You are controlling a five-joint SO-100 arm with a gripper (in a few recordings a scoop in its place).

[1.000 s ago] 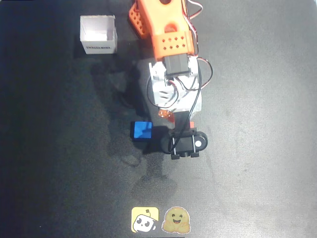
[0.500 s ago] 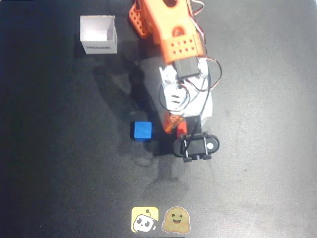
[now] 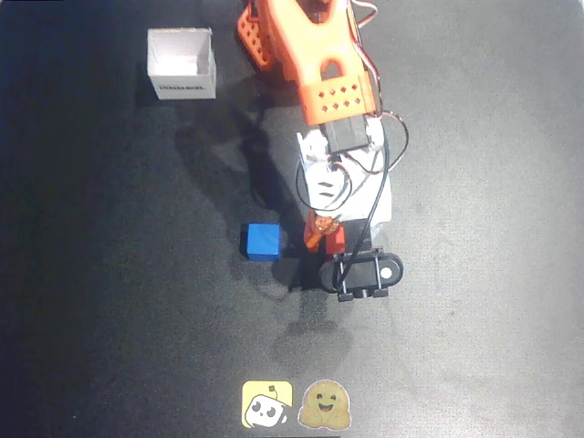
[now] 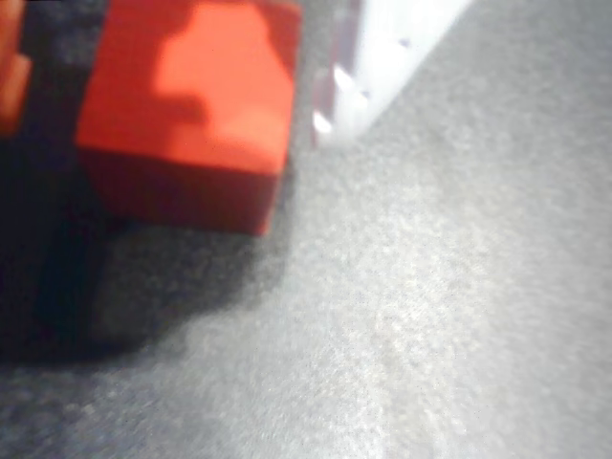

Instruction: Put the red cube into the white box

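While I look down from the overhead view, the red cube (image 3: 334, 237) sits on the dark tabletop (image 3: 474, 274) directly under the pincer (image 3: 321, 228), just right of the blue cube (image 3: 262, 240). In the wrist view the red cube (image 4: 191, 105) fills the upper left, with a pale finger (image 4: 382, 57) close on its right. I cannot tell if the pincer is clenched on it; the white box (image 3: 182, 64) lies far up-left.

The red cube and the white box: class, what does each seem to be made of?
Red cube: probably plastic or painted wood, matte; plain faces, no glare. White box: likely thin cardboard, matte; slim walls, open top, dark print on one side.
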